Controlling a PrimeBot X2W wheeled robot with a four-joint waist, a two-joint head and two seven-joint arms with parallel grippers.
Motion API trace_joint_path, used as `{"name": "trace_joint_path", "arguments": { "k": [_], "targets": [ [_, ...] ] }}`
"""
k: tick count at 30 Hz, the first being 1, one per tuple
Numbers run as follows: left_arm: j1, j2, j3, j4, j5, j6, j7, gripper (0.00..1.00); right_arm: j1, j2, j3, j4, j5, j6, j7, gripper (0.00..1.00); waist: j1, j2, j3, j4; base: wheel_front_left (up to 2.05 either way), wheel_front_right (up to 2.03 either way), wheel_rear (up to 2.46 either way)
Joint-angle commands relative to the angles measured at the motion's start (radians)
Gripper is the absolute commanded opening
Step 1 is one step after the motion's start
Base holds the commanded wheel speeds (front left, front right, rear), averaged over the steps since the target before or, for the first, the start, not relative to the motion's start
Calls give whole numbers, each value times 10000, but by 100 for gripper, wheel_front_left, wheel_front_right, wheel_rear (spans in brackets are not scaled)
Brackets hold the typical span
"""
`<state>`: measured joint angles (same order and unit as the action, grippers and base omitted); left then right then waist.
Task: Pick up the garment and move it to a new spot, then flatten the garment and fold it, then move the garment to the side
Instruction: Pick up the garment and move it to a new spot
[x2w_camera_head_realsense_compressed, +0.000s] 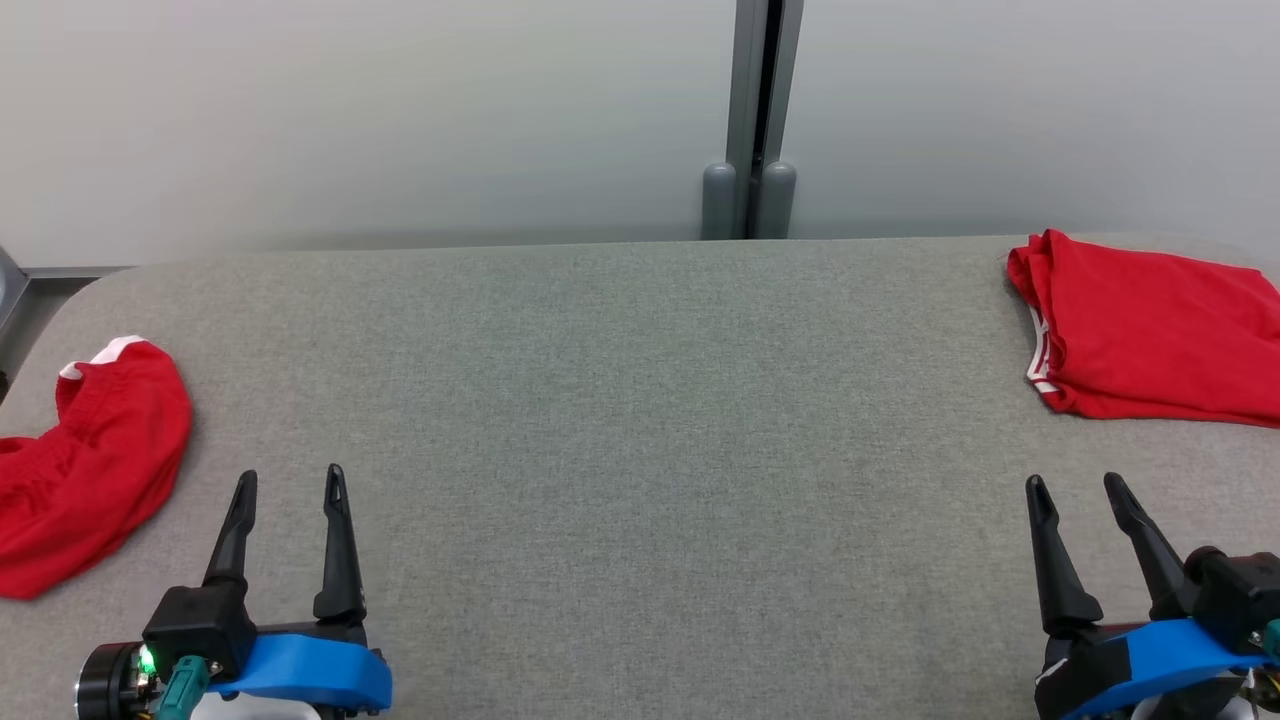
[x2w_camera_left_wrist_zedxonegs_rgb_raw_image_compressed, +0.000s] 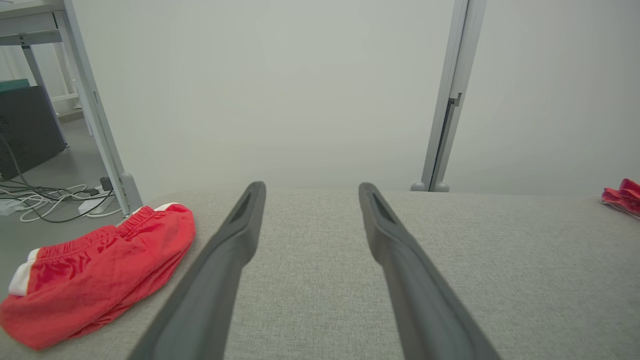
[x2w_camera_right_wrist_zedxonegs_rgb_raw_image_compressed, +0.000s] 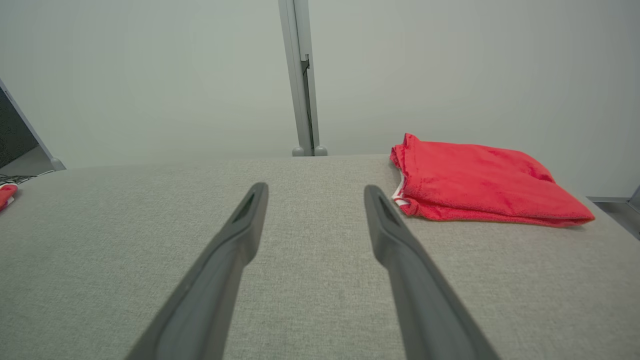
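Grey woven cloth covers the table (x2w_camera_head_realsense_compressed: 640, 400), which runs back to a pale wall (x2w_camera_head_realsense_compressed: 400, 100) with a grey post (x2w_camera_head_realsense_compressed: 750, 120) at 12 o'clock. A crumpled red garment (x2w_camera_head_realsense_compressed: 90, 470) lies bunched at 9 o'clock by the table's edge, near the left tool (x2w_camera_head_realsense_compressed: 290, 480), and is likely the piece to pick up. A folded red garment (x2w_camera_head_realsense_compressed: 1150, 340) sits at 2 o'clock, seemingly set aside so the middle is free for flattening. At 7 and 5 o'clock, the left tool and right tool (x2w_camera_head_realsense_compressed: 1075, 485) have their fingers apart, holding nothing.

Table (x2w_camera_head_realsense_compressed: 640, 420) middle open; crumpled garment (x2w_camera_head_realsense_compressed: 90, 470) left edge, folded garment (x2w_camera_head_realsense_compressed: 1160, 335) far right
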<state>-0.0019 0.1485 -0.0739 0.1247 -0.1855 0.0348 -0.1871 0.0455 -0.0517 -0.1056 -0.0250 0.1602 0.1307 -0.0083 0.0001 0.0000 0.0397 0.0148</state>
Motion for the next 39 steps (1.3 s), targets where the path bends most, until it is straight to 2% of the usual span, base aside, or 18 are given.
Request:
{"name": "trace_joint_path", "arguments": {
  "k": [1, 9, 31, 39],
  "targets": [
    [86, 43, 16, -37, -61, 25, 1, 100, 118, 17, -15, -69, 27, 2, 34, 100, -1, 0, 23, 43, 0, 0, 0],
    [-121, 141, 76, -79, -116, 115, 52, 100, -16, 16, 92, -33, -12, 2, 51, 100, -1, 0, 158, 560, 0, 0, 0],
    [-3, 323, 372, -236, -439, 468, 93, 100, -312, 11, 332, -4, -237, 2, 187, 100, -1, 0, 614, 3352, 0, 0, 0],
    [197, 430, 500, -229, -589, 558, 47, 100, -372, 8, 419, 6, -283, 2, 235, 100, -1, 0, 614, 3893, 0, 0, 0]
  ]
}}
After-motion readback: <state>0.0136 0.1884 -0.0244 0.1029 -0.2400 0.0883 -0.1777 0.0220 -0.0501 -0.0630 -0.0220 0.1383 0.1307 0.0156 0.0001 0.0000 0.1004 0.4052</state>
